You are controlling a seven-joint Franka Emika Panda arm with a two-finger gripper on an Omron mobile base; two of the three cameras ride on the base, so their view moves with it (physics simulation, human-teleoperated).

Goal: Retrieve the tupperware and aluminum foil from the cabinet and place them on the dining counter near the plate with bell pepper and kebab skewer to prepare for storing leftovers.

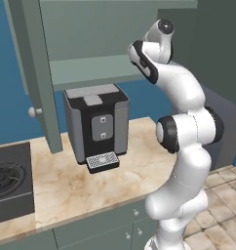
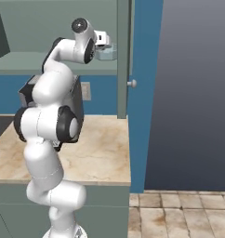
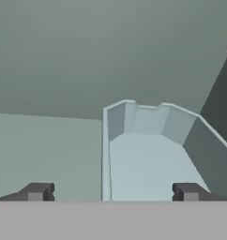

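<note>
I see rendered kitchen: beige marble counter (image 1: pixel 90 180) centre frame, black hob (image 1: pixel 10 183) lower left, coffee machine (image 1: pixel 96 128) centre, grey-green wall cabinet (image 1: pixel 90 44) above, tiled floor (image 1: pixel 222 195) lower right.

Pale blue-grey tupperware (image 3: pixel 148 150) sits upright inside the open cabinet (image 1: pixel 90 44).

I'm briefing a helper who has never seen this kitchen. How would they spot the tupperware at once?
Find the open grey-green wall cabinet above the beige worktop with the coffee machine. On its shelf, straight ahead of the gripper with its open jaws, sits the tupperware: a small pale blue-grey tub with a flared rim, lighter than the cabinet around it.
</note>
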